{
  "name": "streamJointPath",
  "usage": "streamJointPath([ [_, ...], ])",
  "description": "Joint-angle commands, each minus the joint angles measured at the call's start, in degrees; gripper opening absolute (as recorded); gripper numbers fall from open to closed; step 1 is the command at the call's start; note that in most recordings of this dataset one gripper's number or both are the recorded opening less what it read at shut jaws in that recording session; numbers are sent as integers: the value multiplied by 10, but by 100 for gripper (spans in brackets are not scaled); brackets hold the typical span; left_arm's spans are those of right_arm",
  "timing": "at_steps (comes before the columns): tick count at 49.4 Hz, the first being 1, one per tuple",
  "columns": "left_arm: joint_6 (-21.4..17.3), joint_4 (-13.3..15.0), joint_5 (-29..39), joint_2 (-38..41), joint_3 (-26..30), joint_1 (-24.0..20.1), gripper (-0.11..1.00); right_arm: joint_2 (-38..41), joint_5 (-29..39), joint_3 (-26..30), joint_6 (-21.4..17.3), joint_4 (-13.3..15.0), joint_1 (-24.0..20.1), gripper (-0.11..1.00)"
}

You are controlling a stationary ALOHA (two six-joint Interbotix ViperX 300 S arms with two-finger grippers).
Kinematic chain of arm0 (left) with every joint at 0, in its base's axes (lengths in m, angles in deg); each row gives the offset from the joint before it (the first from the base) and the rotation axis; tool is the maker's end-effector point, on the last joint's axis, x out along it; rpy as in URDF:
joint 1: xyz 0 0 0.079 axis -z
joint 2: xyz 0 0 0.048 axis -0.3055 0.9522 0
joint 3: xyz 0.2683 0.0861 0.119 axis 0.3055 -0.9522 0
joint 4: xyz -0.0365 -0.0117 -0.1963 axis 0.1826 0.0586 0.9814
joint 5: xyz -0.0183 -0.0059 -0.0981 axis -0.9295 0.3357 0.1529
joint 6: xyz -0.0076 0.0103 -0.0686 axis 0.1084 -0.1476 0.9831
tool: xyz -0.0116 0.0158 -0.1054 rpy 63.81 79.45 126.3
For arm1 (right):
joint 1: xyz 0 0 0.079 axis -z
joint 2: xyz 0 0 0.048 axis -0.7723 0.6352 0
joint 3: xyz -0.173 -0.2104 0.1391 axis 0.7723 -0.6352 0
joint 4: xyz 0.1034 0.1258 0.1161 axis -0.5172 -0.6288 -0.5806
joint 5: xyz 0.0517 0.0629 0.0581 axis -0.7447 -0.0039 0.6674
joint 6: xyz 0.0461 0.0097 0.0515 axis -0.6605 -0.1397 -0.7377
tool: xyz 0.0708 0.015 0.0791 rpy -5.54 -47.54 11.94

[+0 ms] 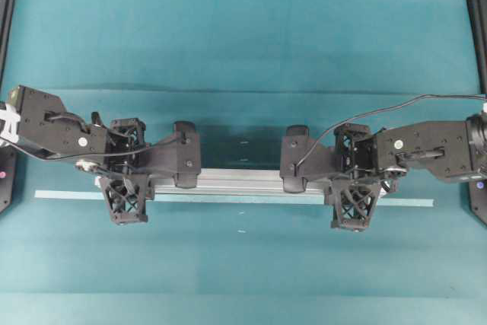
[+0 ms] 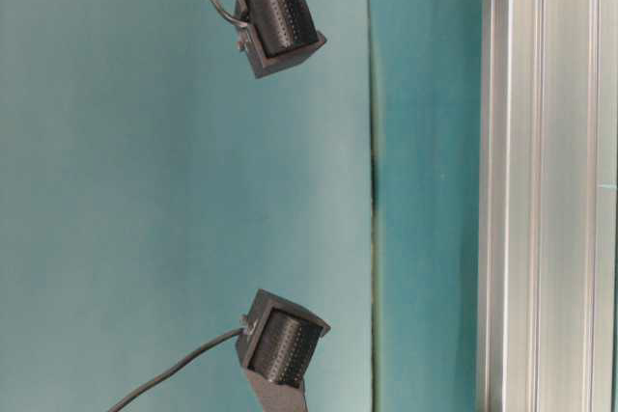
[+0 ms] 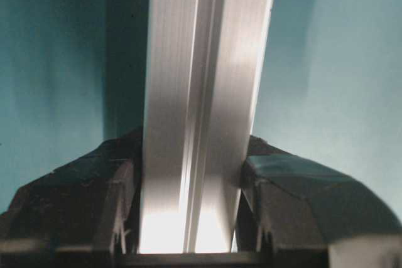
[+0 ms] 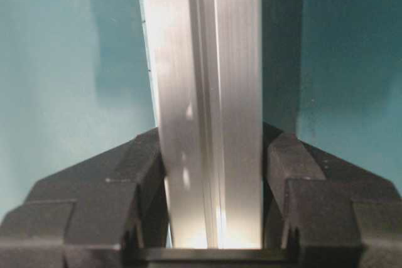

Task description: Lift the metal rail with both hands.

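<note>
Two black grippers are clamping one metal rail (image 1: 240,182) from opposite ends: the left gripper (image 1: 126,167) is pinching the bar near its left end, and the right gripper (image 1: 354,176) is pinching it near the right. Both wrist views are showing the silver bar running straight between the fingers (image 3: 295,196), with the pads pressing against its grooved sides. In the overhead view the rail is lying level across the middle of the teal table (image 1: 243,36), just above a thin pale-green tape strip (image 1: 411,202) that is running parallel beneath it. Whether the bar is resting on the surface or hanging just clear is hard to tell, though the shadow behind it is suggesting some lift. The risk from here is an uneven release: if one gripper is opening sooner than the other, the smooth aluminium is likely to tilt and slide through the pads, or twist out of one grip. Counted: two grippers, one rail, one tape strip.
</note>
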Motion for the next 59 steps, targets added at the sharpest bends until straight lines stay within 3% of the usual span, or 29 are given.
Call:
streamJointPath([
  [1, 47, 4, -25, 3, 0, -4, 29, 4, -17, 4, 0, 3, 5, 38],
  [23, 42, 4, -87, 0, -6, -1, 29, 4, -27, 4, 0, 2, 6, 38],
  [25, 42, 4, -88, 0, -6, -1, 29, 4, -27, 4, 0, 2, 6, 42],
  [28, 44, 4, -87, 0, -7, -1, 31, 3, -29, 4, 0, 2, 5, 56],
  [34, 49, 4, -84, -3, -11, -1, 63, 4, -33, 4, 1, 2, 5, 87],
  [37, 47, 4, -84, -7, -12, 0, 82, 4, -35, 4, 1, 2, 5, 95],
  [40, 42, 4, -84, -10, -14, 0, 94, 3, -35, 4, 1, 2, 5, 98],
  [49, 40, 4, -84, -18, -23, 0, 88, 3, -40, 4, -3, 2, 5, 98],
  [59, 40, 4, -61, -47, -21, 0, 93, -8, -41, 4, -8, 2, 9, 98],
])
